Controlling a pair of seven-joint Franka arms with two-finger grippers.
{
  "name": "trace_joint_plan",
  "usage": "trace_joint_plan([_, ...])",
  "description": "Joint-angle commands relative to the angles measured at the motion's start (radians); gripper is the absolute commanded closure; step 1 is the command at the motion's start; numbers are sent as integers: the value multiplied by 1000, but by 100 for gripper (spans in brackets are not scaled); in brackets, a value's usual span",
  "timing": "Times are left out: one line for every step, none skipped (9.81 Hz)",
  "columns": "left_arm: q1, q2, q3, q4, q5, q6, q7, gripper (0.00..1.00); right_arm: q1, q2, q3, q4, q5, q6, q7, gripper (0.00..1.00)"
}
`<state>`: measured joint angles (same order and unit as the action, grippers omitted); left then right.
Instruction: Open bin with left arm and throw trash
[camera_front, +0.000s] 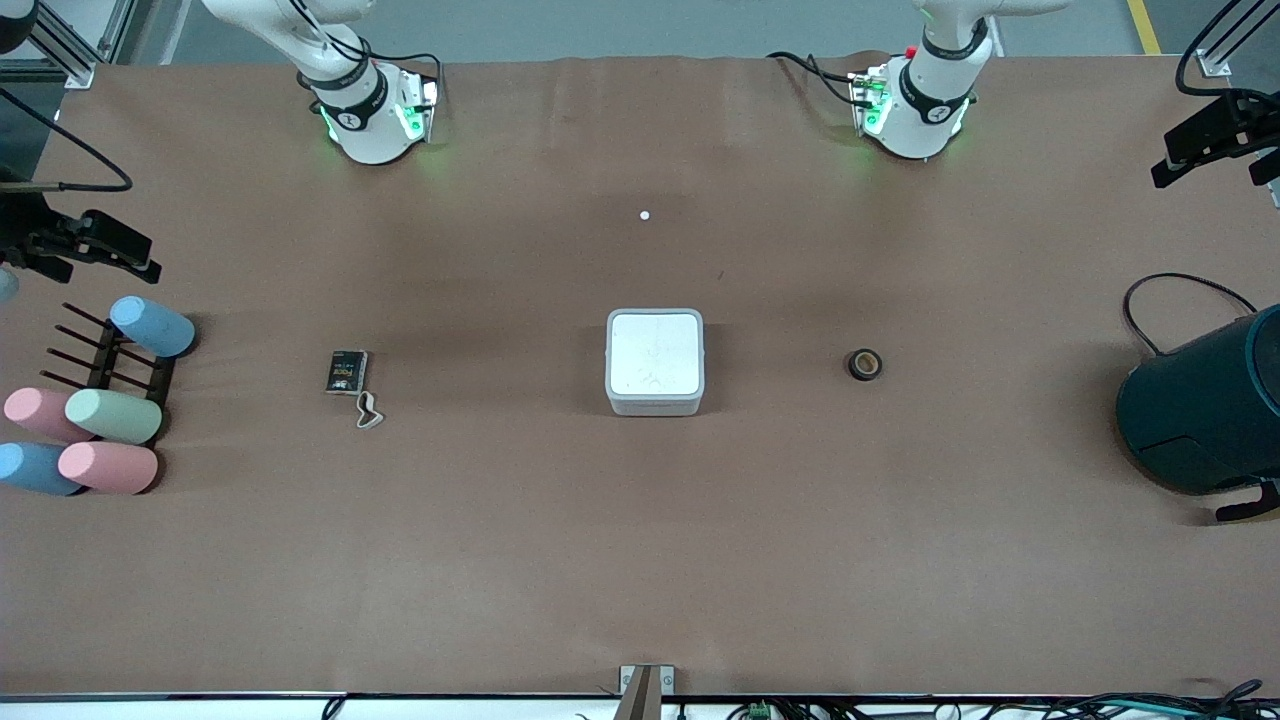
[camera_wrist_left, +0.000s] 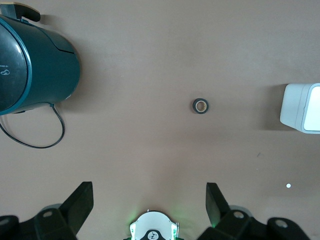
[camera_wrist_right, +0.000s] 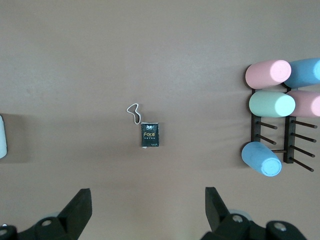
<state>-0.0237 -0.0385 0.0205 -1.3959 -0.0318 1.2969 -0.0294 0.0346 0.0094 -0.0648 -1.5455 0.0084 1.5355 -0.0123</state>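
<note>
Front and left wrist views show bin (camera_front: 654, 361) lid shut.

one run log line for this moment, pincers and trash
bin: lid shut | packet: on table | tape roll: on table | left pincer: open, high over table | right pincer: open, high over table

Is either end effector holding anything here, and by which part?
Nothing is held. The left end effector and right end effector are both open above bare table.

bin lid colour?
Dark teal, lid shut on the bin; clearest in the left wrist view.
</note>
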Motion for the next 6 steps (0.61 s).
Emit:
trace_joint_plan([5, -12, -1, 1, -22, -2, -4, 1, -1, -8, 0, -13, 2, -2, -15, 0])
trace_joint_plan([5, -11, -2, 0, -23, -2, -6, 1, 1, -8, 0, -13, 2, -2, -14, 0])
trace_joint_plan([-8, 5, -7, -5, -23, -4, -3, 1, 1, -8, 0, -13, 2, -2, -14, 0])
trace_joint_plan([-39, 29, -28, -6, -23, -24, -17, 13, 1, -8, 0, -13, 2, -2, -15, 0])
trace_joint_plan([-76, 49, -49, -6, -17, -31, -61, 45, 4, -11, 2, -14, 2, -3, -15, 0])
trace_joint_plan([-111, 86, -77, -2, -29, -21, -117, 82, 4, -11, 3, -21, 1, -3, -17, 0])
